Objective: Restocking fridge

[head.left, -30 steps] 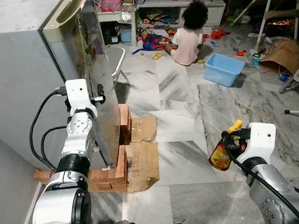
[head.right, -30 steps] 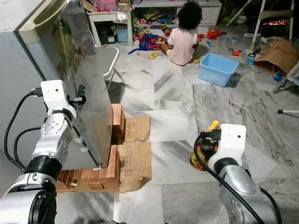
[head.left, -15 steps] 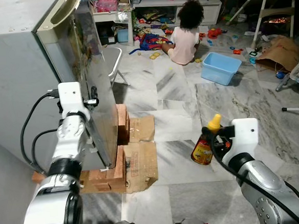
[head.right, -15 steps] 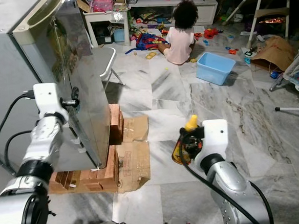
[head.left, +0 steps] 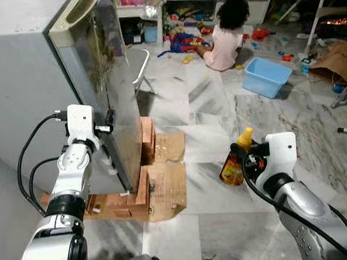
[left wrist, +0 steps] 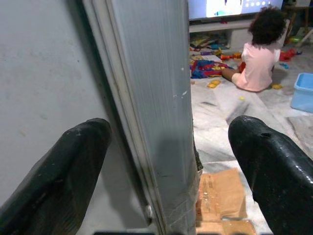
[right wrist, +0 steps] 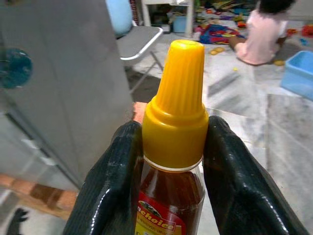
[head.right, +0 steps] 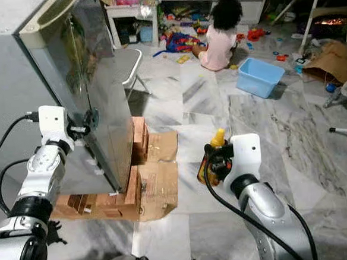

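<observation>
A grey fridge (head.left: pixel 21 87) stands on my left, its steel-fronted door (head.left: pixel 111 104) edge-on to me. My left gripper (head.left: pixel 108 120) is at that door's free edge, open. In the left wrist view its two black fingers (left wrist: pixel 63 176) stand wide apart on either side of the door edge (left wrist: pixel 156 122). My right gripper (head.left: pixel 247 160) is shut on a brown sauce bottle (head.left: pixel 232 166) with a yellow cap (right wrist: pixel 175 105), held upright over the marble floor to the right of the fridge. The pads grip it by the lower part of the cap.
The fridge rests on bricks (head.left: pixel 143 185) and flattened cardboard (head.left: pixel 168 187). A white chair (head.left: pixel 137 60) stands behind the door. A person (head.left: pixel 226 34) sits on the floor among scattered toys, with a blue tub (head.left: pixel 266 77) and a paper bag (head.left: pixel 335 59) nearby.
My right gripper has carried the bottle leftward, closer to the fridge. The left gripper stays at the door edge. The camera has shifted a little.
</observation>
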